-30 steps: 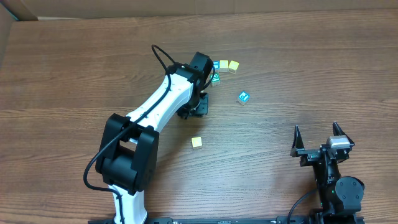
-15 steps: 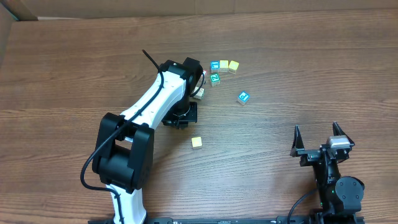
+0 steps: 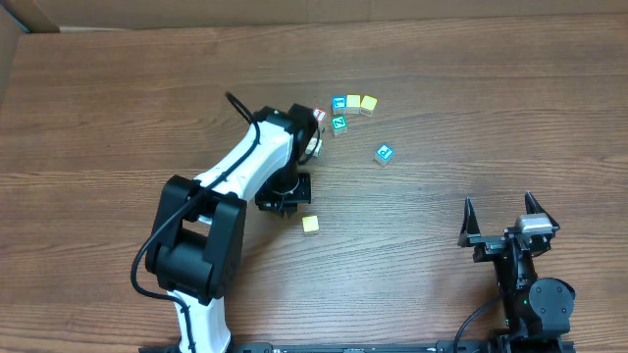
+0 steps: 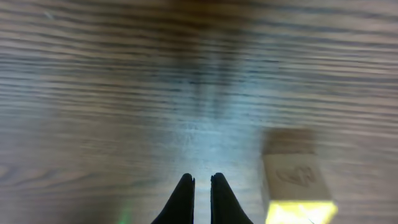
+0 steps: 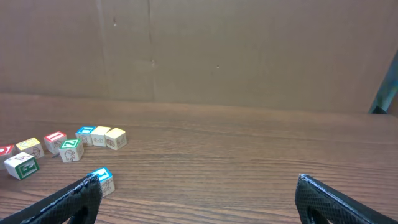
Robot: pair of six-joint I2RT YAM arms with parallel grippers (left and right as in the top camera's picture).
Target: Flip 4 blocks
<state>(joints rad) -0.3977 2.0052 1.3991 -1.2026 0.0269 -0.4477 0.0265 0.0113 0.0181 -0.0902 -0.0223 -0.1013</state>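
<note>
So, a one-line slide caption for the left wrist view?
Left gripper shut and empty over the wooden table, a yellow block lying apart beside it.

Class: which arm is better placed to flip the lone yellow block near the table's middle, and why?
Left. The left hand, shut and empty, is right beside the yellow block; the right hand, open, sits parked far away.

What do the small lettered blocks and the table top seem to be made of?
Blocks: probably wood, with pale, matte sides carrying stamped designs and some faces painted in colour. Table: streaky brown wood grain with a low sheen. It could be solid wood or printed laminate; I cannot tell which.
</note>
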